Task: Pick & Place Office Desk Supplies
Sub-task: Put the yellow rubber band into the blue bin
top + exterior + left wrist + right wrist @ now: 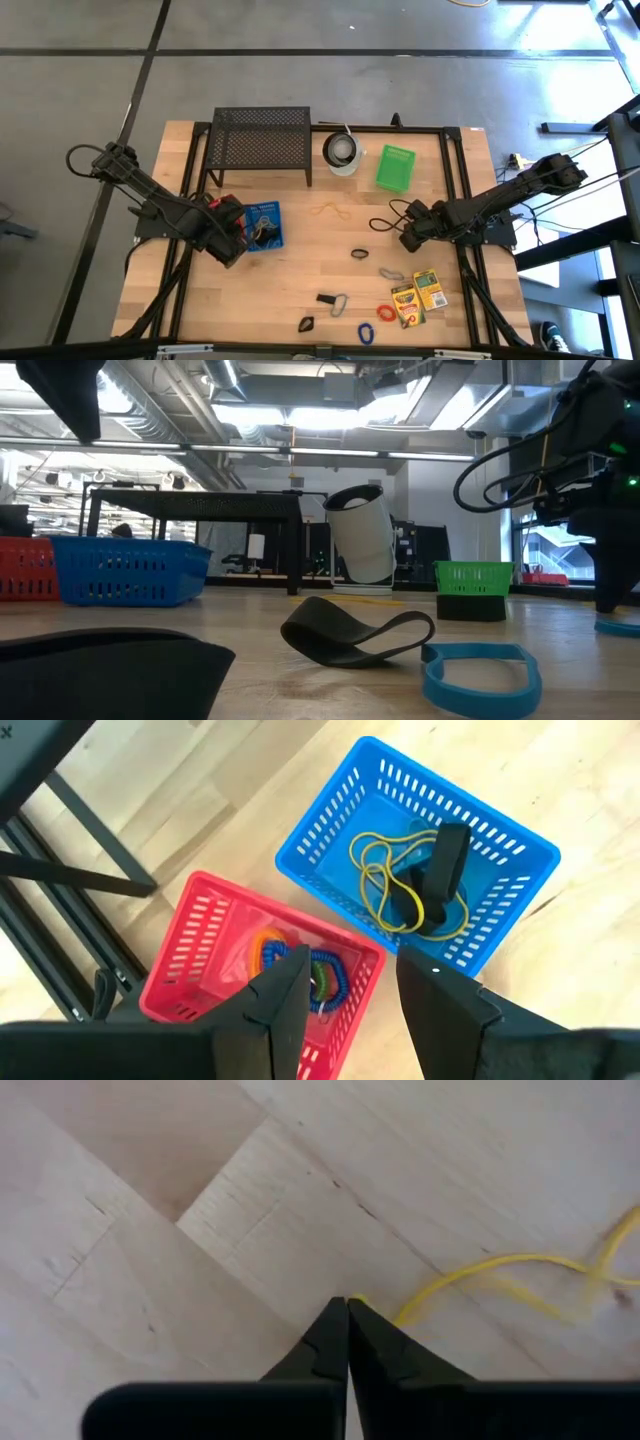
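Note:
My right gripper (406,238) (348,1302) points down at the table's right half, shut at one end of a thin yellow rubber band (500,1270) that lies on the wood. My left gripper (228,228) (350,1010) hangs open and holds nothing, above a red basket (200,950) and a blue basket (330,830) (266,224) on the left. The blue basket holds a yellow band and a black piece; the red one holds coiled coloured bands. Loose near the front lie a black band (360,255) (355,635), a blue band (365,332) (480,670), a red band (385,312), a silver clip (390,272), black clips (325,298) and two crayon boxes (418,297). My right gripper pinches the yellow band's near end (360,1300) between its two fingertips, coming from above and pointing steeply down. Only a speck of yellow shows at the tips. The remaining length of the band trails away slack and flat on the table.
A black mesh rack (260,140) stands at the far left of the table. A white cup (342,152) (360,545) and a green basket (395,165) (472,585) stand at the far middle. Another pale yellow band (330,210) lies mid-table.

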Robot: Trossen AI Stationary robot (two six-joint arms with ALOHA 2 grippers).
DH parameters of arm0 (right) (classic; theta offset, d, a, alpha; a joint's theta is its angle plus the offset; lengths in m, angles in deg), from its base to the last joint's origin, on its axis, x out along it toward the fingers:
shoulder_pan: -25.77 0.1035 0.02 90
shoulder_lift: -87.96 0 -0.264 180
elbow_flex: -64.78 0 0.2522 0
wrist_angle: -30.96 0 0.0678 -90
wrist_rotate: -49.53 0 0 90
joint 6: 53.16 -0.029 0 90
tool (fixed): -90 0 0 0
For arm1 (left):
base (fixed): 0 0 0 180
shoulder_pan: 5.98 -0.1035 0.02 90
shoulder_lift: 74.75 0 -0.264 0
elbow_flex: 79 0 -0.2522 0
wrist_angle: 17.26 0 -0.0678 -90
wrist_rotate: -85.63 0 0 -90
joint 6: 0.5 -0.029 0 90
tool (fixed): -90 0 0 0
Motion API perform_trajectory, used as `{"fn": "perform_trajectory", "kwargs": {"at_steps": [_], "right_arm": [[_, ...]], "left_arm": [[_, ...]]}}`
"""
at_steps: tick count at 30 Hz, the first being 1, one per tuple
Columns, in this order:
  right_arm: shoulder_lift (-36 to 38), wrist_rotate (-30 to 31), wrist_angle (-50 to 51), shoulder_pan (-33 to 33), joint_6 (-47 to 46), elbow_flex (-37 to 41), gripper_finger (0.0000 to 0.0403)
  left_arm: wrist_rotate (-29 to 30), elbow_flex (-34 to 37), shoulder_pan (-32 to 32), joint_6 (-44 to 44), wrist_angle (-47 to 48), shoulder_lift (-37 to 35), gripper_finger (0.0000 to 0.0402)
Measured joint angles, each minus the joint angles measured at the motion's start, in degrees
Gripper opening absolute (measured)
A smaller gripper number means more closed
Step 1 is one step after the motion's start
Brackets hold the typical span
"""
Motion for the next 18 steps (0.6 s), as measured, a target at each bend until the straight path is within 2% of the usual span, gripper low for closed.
{"fn": "perform_trajectory", "kwargs": {"at_steps": [8, 18], "right_arm": [[1.4, -0.9, -0.6, 0.0, 4.5, -2.1, 0.0003], [2.4, 3.7, -5.6, 0.1, 12.4, -7.4, 0.0003]], "left_arm": [[5.3, 0.0, 0.0, 0.0, -0.8, 0.0, 0.0145], [13.9, 0.0, 0.0, -0.8, -3.4, 0.0, 0.0145]]}}
